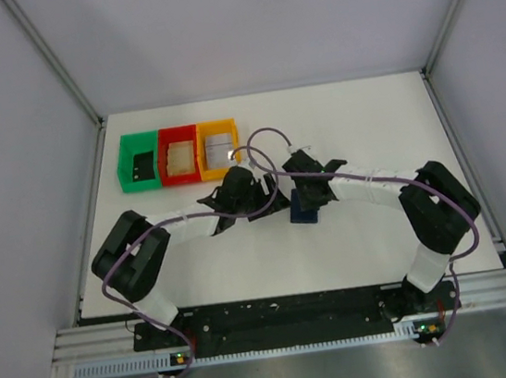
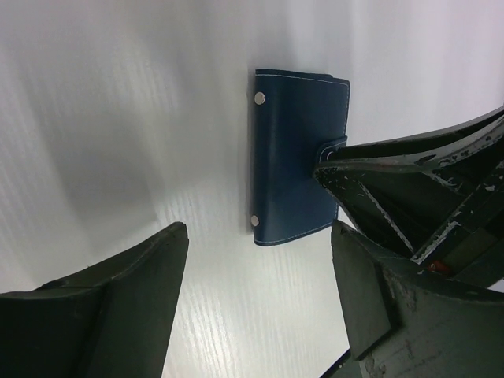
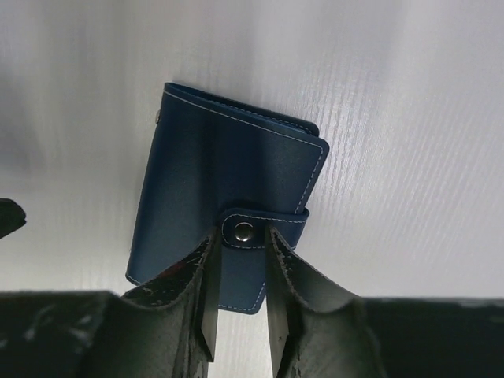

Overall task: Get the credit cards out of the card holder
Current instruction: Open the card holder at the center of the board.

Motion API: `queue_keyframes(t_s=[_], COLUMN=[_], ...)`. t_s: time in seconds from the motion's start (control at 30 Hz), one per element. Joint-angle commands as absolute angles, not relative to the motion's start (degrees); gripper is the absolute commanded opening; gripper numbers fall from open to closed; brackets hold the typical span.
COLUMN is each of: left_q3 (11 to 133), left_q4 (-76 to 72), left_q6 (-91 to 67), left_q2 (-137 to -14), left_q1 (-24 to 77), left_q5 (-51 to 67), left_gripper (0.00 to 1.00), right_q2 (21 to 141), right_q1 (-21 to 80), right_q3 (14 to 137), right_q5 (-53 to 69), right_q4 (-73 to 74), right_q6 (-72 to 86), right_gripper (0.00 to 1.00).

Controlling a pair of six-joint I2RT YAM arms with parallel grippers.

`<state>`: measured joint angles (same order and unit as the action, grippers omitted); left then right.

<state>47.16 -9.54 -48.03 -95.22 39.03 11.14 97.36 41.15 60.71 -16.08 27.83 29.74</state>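
Observation:
The card holder [image 1: 304, 210] lies closed on the white table, dark blue with white stitching and a snap strap across one edge. It shows in the right wrist view [image 3: 228, 165] and the left wrist view [image 2: 295, 150]. No credit cards show; they are hidden inside the closed holder. My right gripper [image 1: 314, 190] sits over the holder, its fingertips [image 3: 206, 260] close together on either side of the strap's snap tab [image 3: 244, 231], touching it. My left gripper [image 1: 264, 199] is open and empty, its fingers [image 2: 118, 307] wide apart just short of the holder's near edge.
A green bin [image 1: 124, 164], a red bin [image 1: 162, 152] and an orange bin [image 1: 201, 147] stand in a row at the back left, each holding something flat. The two wrists are close together mid-table. The right gripper's body [image 2: 425, 181] fills the right of the left wrist view.

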Motion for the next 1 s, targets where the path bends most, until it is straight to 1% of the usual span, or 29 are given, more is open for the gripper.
queue_keyframes(t_s=[0.0,0.07,0.1,0.13,0.43,0.53,0.6,0.7,0.77,0.83,0.87,0.97], left_q3=[50.18,50.62,50.89,51.06,53.79,54.84,55.11,53.88,52.48,50.72,50.02,48.08], left_q4=[-11.78,-11.78,-11.78,-11.78,-11.51,-11.60,-11.16,-10.81,-10.55,-10.20,-10.11,-9.67], left_q6=[-47.29,-47.20,-47.28,-47.37,-46.93,-46.50,-46.41,-46.76,-47.11,-47.20,-47.37,-47.72], left_q2=[-97.20,-98.26,-98.78,-99.31,-105.20,-106.34,-106.87,-107.14,-106.70,-106.09,-105.74,-105.21], left_q1=[40.17,40.52,40.69,40.78,40.78,40.78,40.78,40.87,40.87,40.87,40.96,40.96], left_q5=[11.78,11.60,11.51,11.34,10.20,10.11,10.11,9.32,7.92,6.51,5.46,3.96], left_gripper=[0.77,0.77,0.76,0.76,0.73,0.67,0.60,0.45,0.31,0.20,0.18,0.15], right_q2=[97.56,97.56,97.38,97.30,94.22,92.47,91.06,88.78,86.76,84.04,82.63,78.15], right_q1=[41.57,41.57,41.57,41.57,41.57,41.66,41.57,41.57,41.49,41.05,40.35,37.63], right_q3=[58.62,58.54,58.54,58.45,56.61,55.20,54.23,52.74,51.60,49.23,48.00,42.29], right_q5=[-14.86,-14.42,-14.33,-14.15,-9.15,-6.78,-5.37,-5.01,-6.50,-7.56,-7.56,-5.89], right_q4=[25.84,25.32,25.14,24.96,20.49,18.03,16.35,13.98,12.75,10.91,9.94,5.29], right_q6=[29.36,28.83,28.74,28.57,25.05,24.26,24.34,24.87,25.84,27.24,28.29,33.12], right_gripper=[0.20,0.11,0.04,0.00,0.00,0.00,0.00,0.00,0.00,0.00,0.00,0.00])
